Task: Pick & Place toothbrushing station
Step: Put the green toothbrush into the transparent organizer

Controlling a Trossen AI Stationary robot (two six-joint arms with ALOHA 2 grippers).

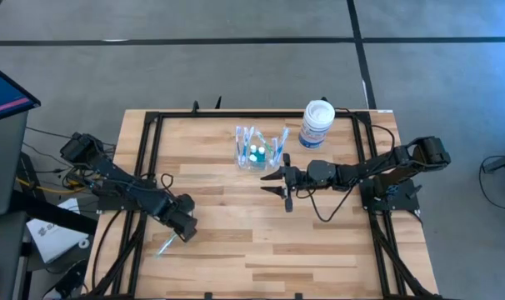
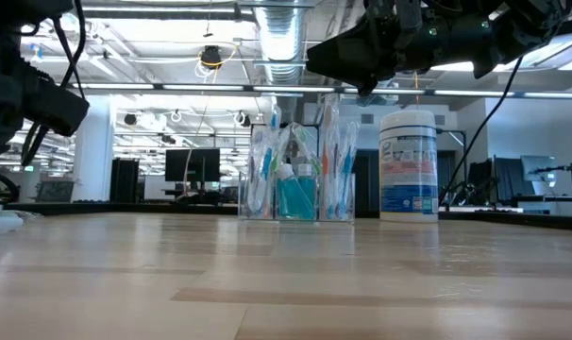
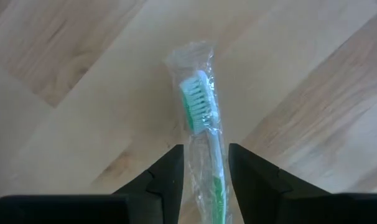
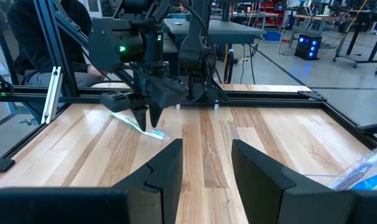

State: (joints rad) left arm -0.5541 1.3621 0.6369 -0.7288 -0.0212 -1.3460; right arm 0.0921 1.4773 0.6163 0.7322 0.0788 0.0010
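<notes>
The toothbrushing station (image 1: 259, 151), a clear plastic organizer holding wrapped toothbrushes and a blue bottle, stands on the wooden table at the far middle; the low view shows it upright (image 2: 298, 184). A green toothbrush in a clear wrapper (image 3: 201, 124) lies flat on the table near the left edge (image 1: 165, 244). My left gripper (image 3: 207, 177) points straight down over it and is open, one finger on each side of the handle (image 4: 148, 121). My right gripper (image 1: 269, 184) hangs open and level just in front of the station, with nothing between its fingers (image 4: 207, 162). My left gripper stands astride the wrapped toothbrush's handle (image 3: 208, 168), fingers pointing down and lying across it. The wrapper's edges reach close to both fingers (image 3: 176, 177); whether they touch, I cannot tell. The toothbrush lies flat on the table with its bristle head beyond the fingers.
A white jar with a blue label (image 1: 317, 123) stands right of the station at the far edge (image 2: 409, 165). A black frame (image 1: 152, 133) runs around the tabletop. The near half of the table is bare wood (image 1: 269, 258) apart from the wrapped toothbrush.
</notes>
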